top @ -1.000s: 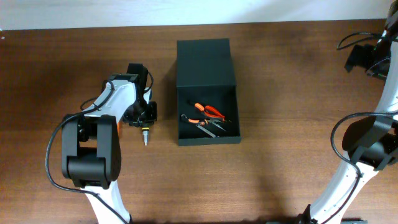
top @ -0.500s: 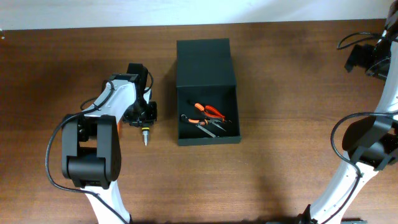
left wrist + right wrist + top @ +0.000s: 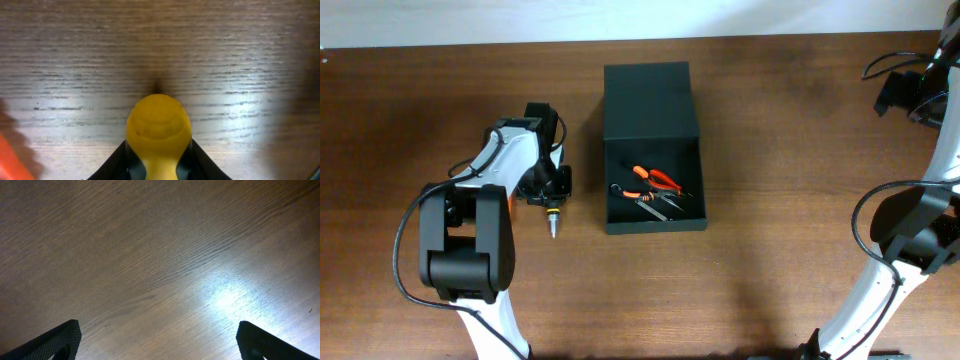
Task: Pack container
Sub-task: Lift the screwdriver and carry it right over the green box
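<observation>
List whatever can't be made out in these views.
- Left wrist: the yellow tool in the left gripper shows only its rounded end; the bottom edge cuts off the rest.
- Overhead: the arm's wrist hides that grip; only the tool's tip shows.
- Overhead: the tools in the container beside the orange pliers are too small to name.
- Right wrist: only the right gripper's fingertips show, cut by the bottom edge.

— what's lying on that wooden table (image 3: 780, 260)?
— a small tool (image 3: 552, 221), metal tip pointing at the near edge. close up, its rounded yellow end (image 3: 158, 125) has a dark shadow just beyond it on the grain.
— and to its right?
— orange-handled pliers (image 3: 656, 179), with some grey metal tools (image 3: 655, 205) just beside them, too small to name.
— behind?
— a pale wall (image 3: 620, 20).
</observation>
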You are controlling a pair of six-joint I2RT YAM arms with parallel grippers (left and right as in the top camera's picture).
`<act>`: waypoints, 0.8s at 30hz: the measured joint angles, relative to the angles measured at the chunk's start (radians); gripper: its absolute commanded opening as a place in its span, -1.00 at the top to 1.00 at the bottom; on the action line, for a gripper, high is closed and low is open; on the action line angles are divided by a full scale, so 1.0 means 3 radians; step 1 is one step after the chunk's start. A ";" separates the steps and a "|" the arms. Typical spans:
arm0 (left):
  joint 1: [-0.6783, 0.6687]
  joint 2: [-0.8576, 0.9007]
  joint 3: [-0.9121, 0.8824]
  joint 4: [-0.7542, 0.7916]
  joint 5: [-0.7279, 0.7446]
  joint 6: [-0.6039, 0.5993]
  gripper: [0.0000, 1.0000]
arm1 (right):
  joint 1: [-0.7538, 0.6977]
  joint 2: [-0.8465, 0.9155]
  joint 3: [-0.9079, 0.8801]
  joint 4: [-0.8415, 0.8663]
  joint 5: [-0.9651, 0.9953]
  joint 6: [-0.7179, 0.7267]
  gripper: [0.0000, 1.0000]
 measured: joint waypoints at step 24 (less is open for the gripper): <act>-0.0062 0.0000 0.1423 -0.0445 0.0787 0.0000 0.70 | 0.0000 0.0000 0.0000 0.0000 0.0000 -0.0001 -0.98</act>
